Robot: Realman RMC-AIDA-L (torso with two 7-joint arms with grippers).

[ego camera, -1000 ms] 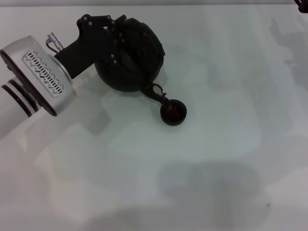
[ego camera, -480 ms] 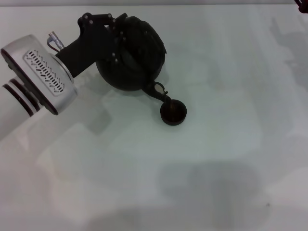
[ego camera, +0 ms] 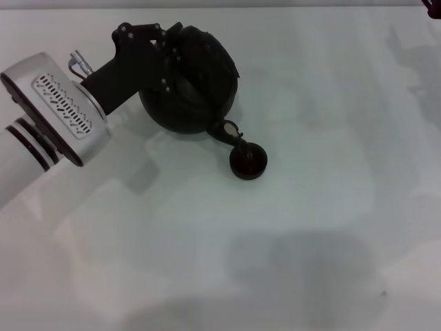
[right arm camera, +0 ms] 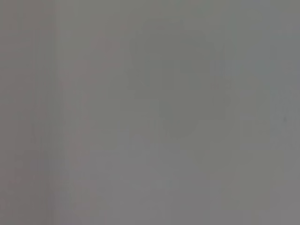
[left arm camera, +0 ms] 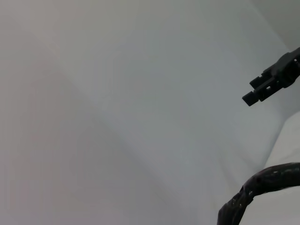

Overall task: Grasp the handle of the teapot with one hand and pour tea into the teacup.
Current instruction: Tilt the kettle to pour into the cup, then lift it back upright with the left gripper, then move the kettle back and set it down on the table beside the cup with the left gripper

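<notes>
Left claw (ego camera: pixel 165 58) clamped on the handle (left arm camera: pixel 255 187), teapot (ego camera: pixel 196 83) tipped, spout (ego camera: pixel 226 131) over the teacup (ego camera: pixel 248 162) on the surface (ego camera: pixel 310 241). Pour underway; flow not visible. Right claw parked, barely in view.

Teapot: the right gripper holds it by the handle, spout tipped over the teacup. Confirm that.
Wrong arm. The head view shows the left gripper at the teapot, by its handle, with the spout tipped over the teacup. The right gripper sits far off at the table's corner.
</notes>
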